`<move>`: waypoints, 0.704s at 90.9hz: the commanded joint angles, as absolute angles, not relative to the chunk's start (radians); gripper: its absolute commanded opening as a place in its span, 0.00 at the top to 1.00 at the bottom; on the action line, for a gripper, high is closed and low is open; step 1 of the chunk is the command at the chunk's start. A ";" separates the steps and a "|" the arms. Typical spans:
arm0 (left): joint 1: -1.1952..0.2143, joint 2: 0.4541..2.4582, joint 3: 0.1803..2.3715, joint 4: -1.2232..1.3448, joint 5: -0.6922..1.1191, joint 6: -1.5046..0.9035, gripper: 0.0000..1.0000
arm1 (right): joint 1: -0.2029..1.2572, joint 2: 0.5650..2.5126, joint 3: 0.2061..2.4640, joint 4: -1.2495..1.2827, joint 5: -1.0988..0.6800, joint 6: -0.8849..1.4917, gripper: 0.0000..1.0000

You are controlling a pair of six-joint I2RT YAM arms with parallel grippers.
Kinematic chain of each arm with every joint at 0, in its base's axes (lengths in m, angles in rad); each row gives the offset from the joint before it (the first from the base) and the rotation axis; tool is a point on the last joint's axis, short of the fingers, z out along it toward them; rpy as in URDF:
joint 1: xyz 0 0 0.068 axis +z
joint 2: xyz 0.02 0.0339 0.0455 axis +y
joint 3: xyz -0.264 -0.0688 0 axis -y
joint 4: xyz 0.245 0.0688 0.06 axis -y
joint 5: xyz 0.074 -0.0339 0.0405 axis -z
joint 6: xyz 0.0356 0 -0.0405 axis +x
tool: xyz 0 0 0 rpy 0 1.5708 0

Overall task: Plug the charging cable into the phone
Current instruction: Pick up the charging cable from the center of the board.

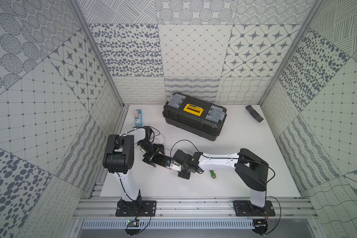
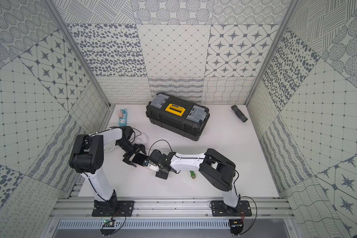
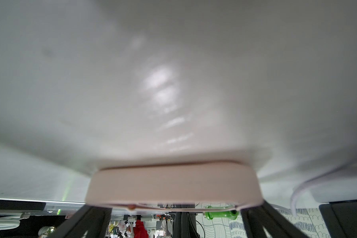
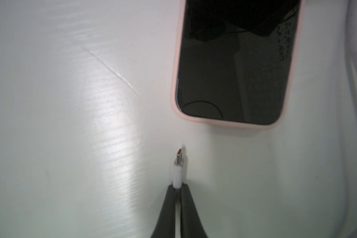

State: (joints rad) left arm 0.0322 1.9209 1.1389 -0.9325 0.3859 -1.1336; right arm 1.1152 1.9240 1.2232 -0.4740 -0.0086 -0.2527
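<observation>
Right wrist view: the right gripper [image 4: 177,186] is clenched on the white plug end of the charging cable [image 4: 177,175], its two black fingers [image 4: 166,206] pinching the sleeve just behind the metal tip. The tip sticks out past the fingertips and points toward the near short edge of the phone [image 4: 233,66]. It is clear of that edge and set off to one side of it. The phone lies flat, screen up, on the white table [image 4: 70,123].

In the left wrist view, the phone's pale pink end [image 3: 173,185] sits between the left gripper's [image 3: 175,218] widely spread fingers [image 3: 91,220], one at each corner. Whether they press on the case cannot be told.

In both top views the two arms meet near the middle of the table, one at each end of the phone [image 1: 160,160]. A black and yellow toolbox [image 1: 194,121] stands behind them, well apart. A light-blue power strip [image 1: 138,117] lies at the back beside the left wall, and a black ribbed tube [image 1: 254,113] lies at the back right. A small green object [image 1: 211,173] lies partly under the right arm.
</observation>
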 commanded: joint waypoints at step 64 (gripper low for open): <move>0.021 1.797 1.064 -0.765 0.324 -0.952 0.03 | 0.893 1.873 1.250 -0.615 -0.651 -0.099 1.00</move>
State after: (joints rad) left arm 0.0303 1.8111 1.0714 -0.8436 0.3378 -1.0313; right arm 0.8955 1.8507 1.2289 -0.6067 -0.5976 -0.1108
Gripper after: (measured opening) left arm 0.968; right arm 0.076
